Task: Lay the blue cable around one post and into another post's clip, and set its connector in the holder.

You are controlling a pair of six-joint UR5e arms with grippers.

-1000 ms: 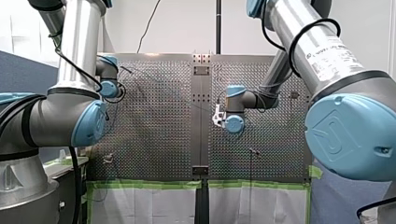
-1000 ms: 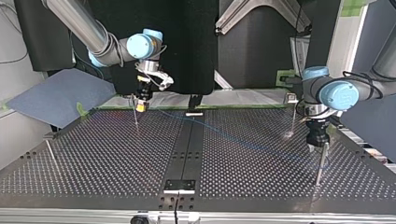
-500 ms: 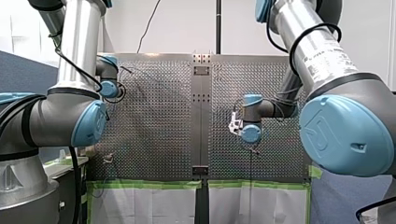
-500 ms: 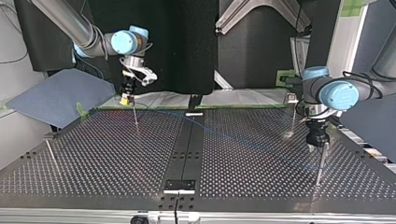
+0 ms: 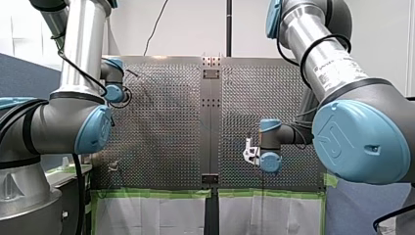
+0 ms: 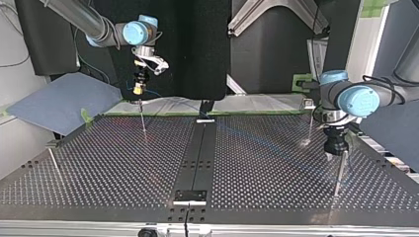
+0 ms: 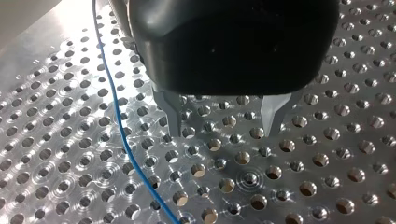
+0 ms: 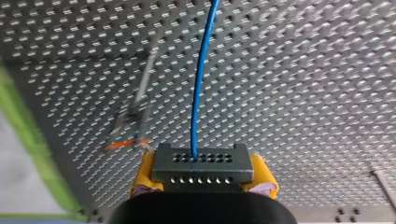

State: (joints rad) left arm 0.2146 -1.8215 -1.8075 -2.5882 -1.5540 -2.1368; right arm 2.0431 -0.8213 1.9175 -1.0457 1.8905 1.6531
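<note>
Whereas the front view of a second ago had my right arm (image 5: 270, 147) with its wrist near the middle of the grey perforated metal table (image 5: 161, 132), the wrist now stands close to the table's near edge, just above the strip of green tape (image 5: 293, 194). My left arm (image 5: 115, 88) has not shifted.

Right wrist view: my right gripper (image 8: 204, 179) has its yellow pads (image 8: 144, 175) pressed onto the dark grey block connector (image 8: 203, 158). The thin blue cable (image 8: 201, 84) leaves the block's face and runs straight ahead above the table. Beside the cable stands a thin metal post with an orange-marked fitting (image 8: 137, 116), too blurred to say whether that fitting is the clip.

Left wrist view: my left gripper (image 7: 224, 116) holds nothing, its metal fingers (image 7: 173, 114) spread above the holes. The cable runs just beside them, not between them.

Top view: my right gripper, at the view's left, has risen from near table level and hangs by the far edge, above a slender upright post (image 6: 143, 121). My left gripper is unchanged at the view's right, over another upright post (image 6: 338, 173).

Assessment: the connector end has been lifted and carried aside, drawing the cable with it. Routing appears unfinished. No view shows the cable around a post or seated in a clip, and the connector is not yet in any holder.
</note>
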